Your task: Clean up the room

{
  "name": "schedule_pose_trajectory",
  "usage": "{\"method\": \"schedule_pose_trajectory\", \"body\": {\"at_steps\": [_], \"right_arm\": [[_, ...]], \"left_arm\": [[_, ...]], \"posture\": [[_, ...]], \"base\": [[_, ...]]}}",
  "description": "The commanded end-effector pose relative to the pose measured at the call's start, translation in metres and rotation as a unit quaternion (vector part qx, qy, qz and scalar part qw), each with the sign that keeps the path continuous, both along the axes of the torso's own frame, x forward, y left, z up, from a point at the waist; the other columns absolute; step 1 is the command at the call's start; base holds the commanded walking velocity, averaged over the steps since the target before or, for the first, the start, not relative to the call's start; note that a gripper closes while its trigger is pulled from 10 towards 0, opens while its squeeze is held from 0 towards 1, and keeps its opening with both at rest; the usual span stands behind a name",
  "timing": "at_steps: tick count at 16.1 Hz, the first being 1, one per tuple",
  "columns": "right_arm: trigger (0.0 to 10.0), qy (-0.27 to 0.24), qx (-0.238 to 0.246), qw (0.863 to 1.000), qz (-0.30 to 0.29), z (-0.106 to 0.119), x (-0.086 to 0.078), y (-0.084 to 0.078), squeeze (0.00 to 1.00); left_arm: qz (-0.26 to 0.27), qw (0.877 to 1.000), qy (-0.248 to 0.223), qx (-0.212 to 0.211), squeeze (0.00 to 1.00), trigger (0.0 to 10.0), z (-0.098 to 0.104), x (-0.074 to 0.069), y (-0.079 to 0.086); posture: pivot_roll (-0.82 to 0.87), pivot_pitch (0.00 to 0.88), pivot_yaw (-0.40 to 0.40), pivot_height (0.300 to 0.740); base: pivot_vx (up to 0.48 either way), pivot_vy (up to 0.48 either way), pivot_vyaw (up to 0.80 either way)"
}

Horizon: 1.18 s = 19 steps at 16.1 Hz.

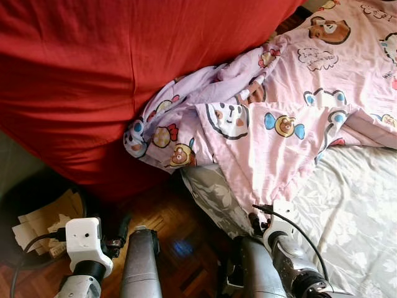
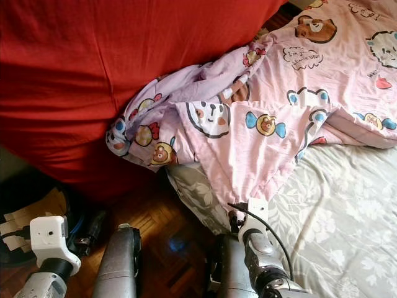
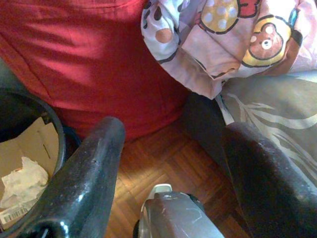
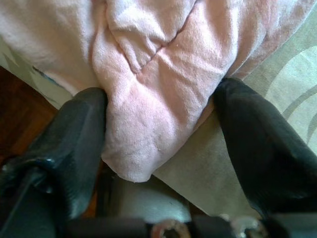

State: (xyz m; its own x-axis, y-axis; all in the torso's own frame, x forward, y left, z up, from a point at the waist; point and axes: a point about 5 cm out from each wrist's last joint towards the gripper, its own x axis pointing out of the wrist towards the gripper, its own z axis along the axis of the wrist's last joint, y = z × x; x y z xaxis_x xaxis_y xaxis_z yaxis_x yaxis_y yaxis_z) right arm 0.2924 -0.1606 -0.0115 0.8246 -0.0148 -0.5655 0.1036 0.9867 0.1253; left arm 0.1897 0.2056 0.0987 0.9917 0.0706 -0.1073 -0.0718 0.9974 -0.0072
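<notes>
Narrow strip of wooden floor (image 1: 180, 242) open between red cover (image 1: 93, 81) and bed (image 1: 353, 205) — black bin (image 3: 29, 148) obstructs left; pink blanket (image 1: 273, 130) overhangs the bed edge.

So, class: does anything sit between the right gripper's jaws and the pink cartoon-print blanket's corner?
Nothing visible does. The right gripper already straddles the pink cartoon-print blanket corner, one jaw on either side, over the grey floral bedsheet.

Pink cartoon-bear blanket (image 1: 291, 118); red cover (image 1: 93, 74); grey floral sheet (image 1: 353, 211).
</notes>
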Motion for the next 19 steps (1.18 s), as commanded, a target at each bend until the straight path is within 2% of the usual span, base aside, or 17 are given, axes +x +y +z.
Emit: {"method": "schedule_pose_trajectory", "body": {"at_steps": [1, 11, 15, 19], "right_arm": [[0.0, 0.029, -0.006, 1.0, 0.002, -0.011, -0.012, -0.003, 0.0], [0.0, 0.039, -0.014, 0.999, 0.014, -0.016, -0.018, -0.004, 0.0], [0.0, 0.043, -0.012, 0.999, 0.012, -0.02, -0.022, -0.004, 0.0], [0.0, 0.042, -0.012, 0.999, 0.009, -0.019, -0.022, -0.005, 0.0]], "left_arm": [[0.0, 1.0, 0.014, -0.003, 0.0, 10.0, -0.003, -0.006, -0.002], [0.004, 1.0, 0.017, -0.01, 0.0, 10.0, -0.004, -0.006, -0.002], [0.01, 1.0, 0.017, -0.007, 0.0, 10.0, -0.004, -0.005, 0.002], [0.027, 1.0, 0.013, -0.006, 0.0, 10.0, -0.001, -0.003, 0.014]], "posture": [[0.24, 0.414, -0.085, 0.627], [0.22, 0.413, -0.089, 0.627], [0.22, 0.409, -0.086, 0.627], [0.22, 0.399, -0.083, 0.627]], "base": [[0.0, 0.0, 0.0], [0.0, 0.0, 0.0], [0.0, 0.0, 0.0], [0.0, 0.0, 0.0]]}}
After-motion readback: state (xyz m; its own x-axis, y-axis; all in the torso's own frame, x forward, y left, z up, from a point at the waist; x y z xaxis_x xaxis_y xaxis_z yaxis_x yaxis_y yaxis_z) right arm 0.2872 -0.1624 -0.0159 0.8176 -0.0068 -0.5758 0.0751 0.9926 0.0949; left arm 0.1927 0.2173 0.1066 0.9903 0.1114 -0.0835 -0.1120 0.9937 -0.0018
